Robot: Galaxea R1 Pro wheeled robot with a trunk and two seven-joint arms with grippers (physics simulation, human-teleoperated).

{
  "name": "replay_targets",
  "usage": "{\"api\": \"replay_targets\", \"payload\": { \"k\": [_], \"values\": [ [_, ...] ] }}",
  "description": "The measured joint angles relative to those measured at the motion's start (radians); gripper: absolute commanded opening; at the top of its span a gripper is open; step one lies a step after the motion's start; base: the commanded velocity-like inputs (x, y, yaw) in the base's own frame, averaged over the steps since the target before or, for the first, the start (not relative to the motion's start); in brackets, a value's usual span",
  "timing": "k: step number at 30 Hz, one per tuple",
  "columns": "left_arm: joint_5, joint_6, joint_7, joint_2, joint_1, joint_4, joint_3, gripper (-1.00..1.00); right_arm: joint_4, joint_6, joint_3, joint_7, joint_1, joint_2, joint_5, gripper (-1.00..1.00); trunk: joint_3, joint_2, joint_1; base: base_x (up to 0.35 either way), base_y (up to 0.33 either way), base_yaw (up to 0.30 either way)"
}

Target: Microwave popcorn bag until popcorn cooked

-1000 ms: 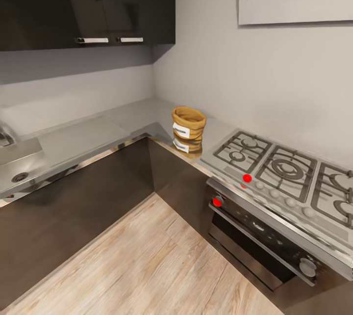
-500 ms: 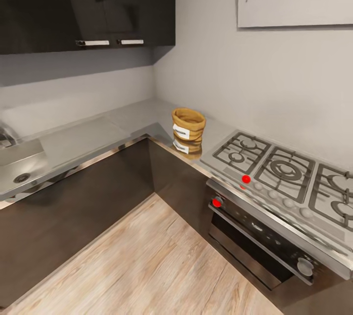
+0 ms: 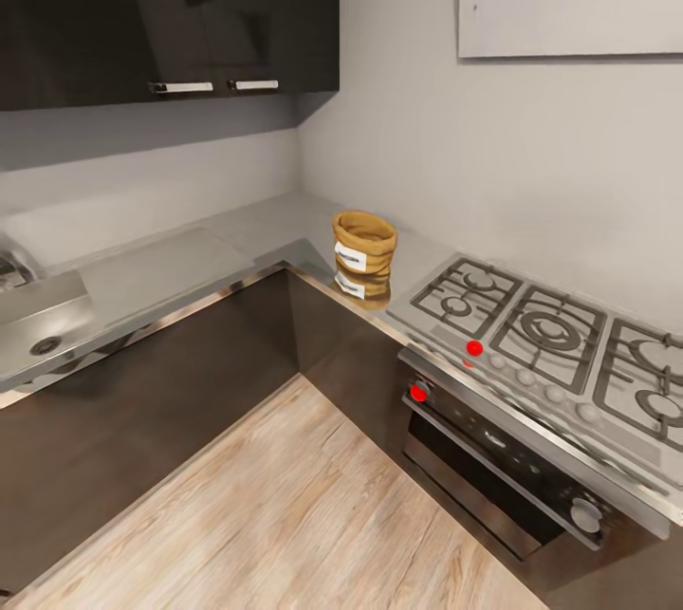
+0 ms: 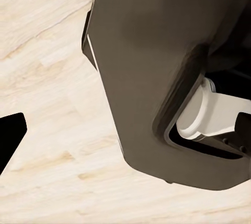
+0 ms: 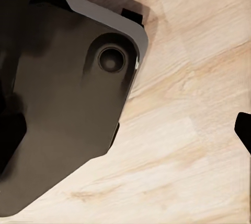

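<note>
one popcorn bag (image 3: 364, 245) stands upright at the bench (image 3: 171, 273) corner beside the gas hob (image 3: 550, 335), ahead of the robot; neither tool's state can be told.

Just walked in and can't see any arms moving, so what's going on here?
Nothing is being handled yet. The popcorn bag stands upright on the countertop, at the corner beside the gas hob. The head camera looks at it from across the wood floor; both wrist cameras point down at that floor and the robot's dark base.
</note>
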Motion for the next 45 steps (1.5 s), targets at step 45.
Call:
{"api": "replay_targets", "payload": {
  "k": [45],
  "values": [
    [-0.004, -0.009, -0.008, 0.001, 0.000, -0.003, -0.002, 1.00, -0.088, 0.004, 0.006, 0.008, -0.001, 0.075, -0.001, 1.00, 0.025, 0.056, -0.031, 0.129, 0.000, 0.000]
  ]
}}
